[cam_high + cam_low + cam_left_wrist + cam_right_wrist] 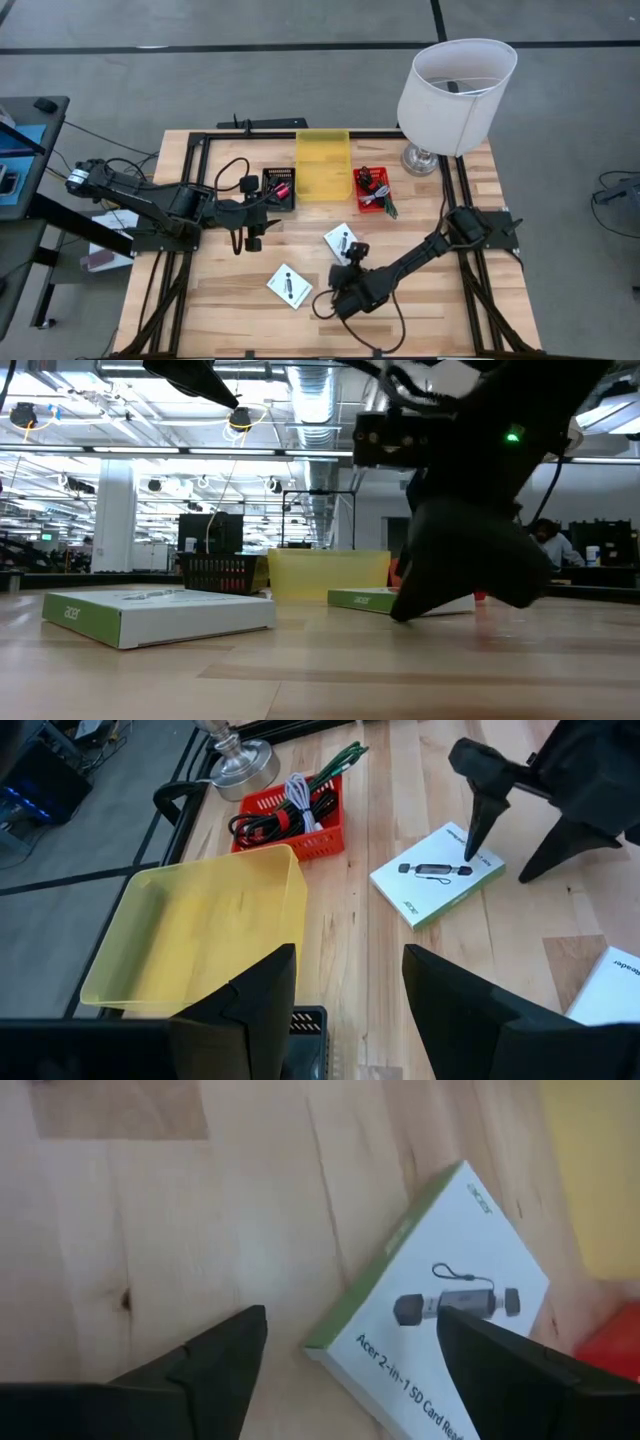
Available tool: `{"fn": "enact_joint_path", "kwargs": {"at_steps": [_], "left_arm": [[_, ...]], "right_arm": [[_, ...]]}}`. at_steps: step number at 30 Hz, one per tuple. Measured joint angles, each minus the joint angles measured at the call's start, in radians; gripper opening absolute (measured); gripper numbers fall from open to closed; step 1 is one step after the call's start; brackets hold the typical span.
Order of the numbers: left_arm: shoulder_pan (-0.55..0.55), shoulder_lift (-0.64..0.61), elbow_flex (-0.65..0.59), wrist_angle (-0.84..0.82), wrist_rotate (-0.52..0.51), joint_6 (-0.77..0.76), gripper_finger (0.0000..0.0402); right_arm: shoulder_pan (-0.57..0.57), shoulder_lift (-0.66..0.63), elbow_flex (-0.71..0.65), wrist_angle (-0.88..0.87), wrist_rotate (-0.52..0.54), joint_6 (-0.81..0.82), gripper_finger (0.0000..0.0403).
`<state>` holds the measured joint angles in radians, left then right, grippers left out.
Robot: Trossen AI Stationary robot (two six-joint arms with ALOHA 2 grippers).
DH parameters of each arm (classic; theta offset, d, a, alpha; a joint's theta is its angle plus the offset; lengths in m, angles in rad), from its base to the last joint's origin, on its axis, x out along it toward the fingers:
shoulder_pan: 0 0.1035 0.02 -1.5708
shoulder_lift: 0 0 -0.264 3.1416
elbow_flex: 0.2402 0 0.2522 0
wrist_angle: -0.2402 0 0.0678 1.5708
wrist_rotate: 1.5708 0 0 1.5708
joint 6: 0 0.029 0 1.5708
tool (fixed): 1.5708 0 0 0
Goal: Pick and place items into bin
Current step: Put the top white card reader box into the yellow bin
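Observation:
Two white square card boxes with green edges lie flat on the table: one by my right gripper, the other nearer the near edge. My right gripper is open and points down at the first box. One finger stands over its printed face and the other over bare wood beside its edge. My left gripper is open and hovers near the black basket, touching nothing. The yellow bin stands at the far middle. Cords, one of them green, lie in a red basket. My right gripper comes at the white box from above. One fingertip stands at the box's top face, the other off its edge. I cannot tell whether either finger touches the box, which lies flat on the table.
A white-shaded lamp stands at the far right corner, its metal base next to the red basket. The black basket sits left of the bin. Bare wood lies along the near edge around the second box.

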<state>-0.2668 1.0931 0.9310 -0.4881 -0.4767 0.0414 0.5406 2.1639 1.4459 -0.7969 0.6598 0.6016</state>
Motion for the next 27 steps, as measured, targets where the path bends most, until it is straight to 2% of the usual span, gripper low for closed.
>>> {"fn": "enact_joint_path", "kwargs": {"at_steps": [3,10,23,27], "left_arm": [[0.000,0.000,0.000,0.000,0.000,0.013,0.0178],[0.000,0.000,0.000,0.000,-0.002,0.205,0.0178],[0.000,0.000,0.000,0.000,-0.002,0.198,0.0178],[0.000,0.000,0.000,0.000,-0.001,0.195,0.0178]], "right_arm": [[0.000,-0.004,-0.022,0.016,-0.007,-0.027,0.0286],[-0.013,-0.006,-0.022,-0.033,-0.096,-0.044,0.0281],[-0.037,-0.008,-0.022,-0.081,-0.172,-0.148,0.0280],[-0.058,-0.010,-0.022,-0.066,-0.205,-0.200,0.0259]]}}
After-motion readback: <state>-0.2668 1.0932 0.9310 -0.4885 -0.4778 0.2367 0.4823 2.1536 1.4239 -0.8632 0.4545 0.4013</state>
